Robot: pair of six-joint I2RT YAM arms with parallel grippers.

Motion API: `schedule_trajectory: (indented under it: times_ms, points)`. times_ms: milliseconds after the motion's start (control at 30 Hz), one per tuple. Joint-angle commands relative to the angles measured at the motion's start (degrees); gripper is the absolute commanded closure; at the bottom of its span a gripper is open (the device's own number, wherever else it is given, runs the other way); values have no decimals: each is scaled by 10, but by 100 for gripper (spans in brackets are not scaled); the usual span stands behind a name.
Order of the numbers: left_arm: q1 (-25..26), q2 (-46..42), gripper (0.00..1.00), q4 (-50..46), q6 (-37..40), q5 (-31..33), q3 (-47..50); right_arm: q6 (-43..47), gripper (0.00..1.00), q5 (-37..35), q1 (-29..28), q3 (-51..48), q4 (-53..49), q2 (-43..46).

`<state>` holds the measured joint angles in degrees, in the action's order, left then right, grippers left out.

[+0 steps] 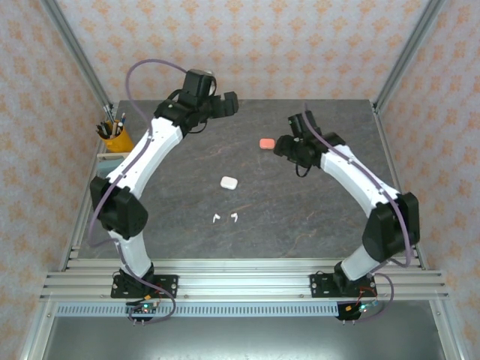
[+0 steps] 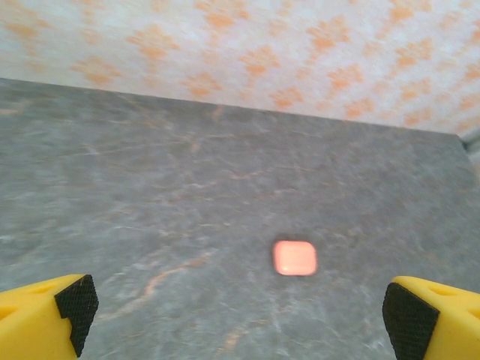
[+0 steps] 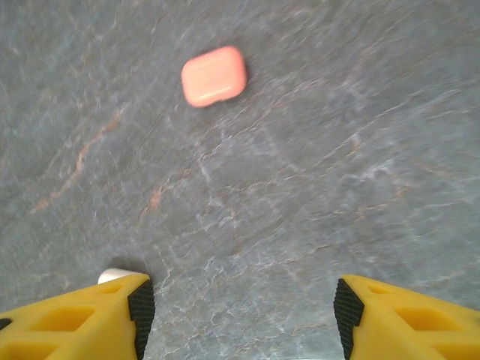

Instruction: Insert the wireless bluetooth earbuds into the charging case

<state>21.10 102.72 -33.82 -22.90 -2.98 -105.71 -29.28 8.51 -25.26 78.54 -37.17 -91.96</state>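
The left tool (image 2: 236, 311) and right tool (image 3: 241, 311) were wide open, holding nothing, near the pink case (image 3: 214, 76). Two white earbuds (image 1: 216, 219) lay in the middle of the desk (image 1: 300, 210).

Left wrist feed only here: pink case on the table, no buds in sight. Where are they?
Observer: In the top view, two white earbuds lie side by side, not touching. In frame they are below and left of the pink case.
Operator: Is there a white case around?
Observer: Yes, a closed white case sits between the earbuds and the pink case, touching neither.
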Motion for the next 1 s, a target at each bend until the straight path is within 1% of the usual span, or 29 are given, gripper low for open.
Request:
schedule_trajectory:
  times_ms: [0, 100, 200, 233, 267, 400, 600, 767, 967]
  points:
    - [-20, -51, 0, 40, -8, 110, 68, -22, 33, -17, -40, 46, -15, -48]
    - [-34, -92, 0, 45, -38, 165, 120, -41, 31, -20, -72, 86, -28, -106]
    - [-45, -117, 0, 33, -48, 190, 149, -71, 29, -15, -95, 126, -40, -166]
    - [-46, -126, 0, 34, -49, 193, 160, -82, 26, -14, -101, 136, -43, -183]
    - [-48, -138, 0, 42, -46, 194, 177, -92, 24, -14, -109, 153, -48, -204]
    - [-56, -187, 0, 88, -43, 179, 249, -117, 22, -26, -138, 229, -91, -281]
    - [-71, -219, 0, 88, -59, 180, 294, -139, 21, -62, -170, 333, -171, -368]
    - [-85, -236, 0, 103, -73, 171, 331, -159, 20, -57, -180, 364, -184, -403]
    - [-96, -245, 0, 115, -74, 159, 357, -151, 20, -40, -191, 393, -187, -435]
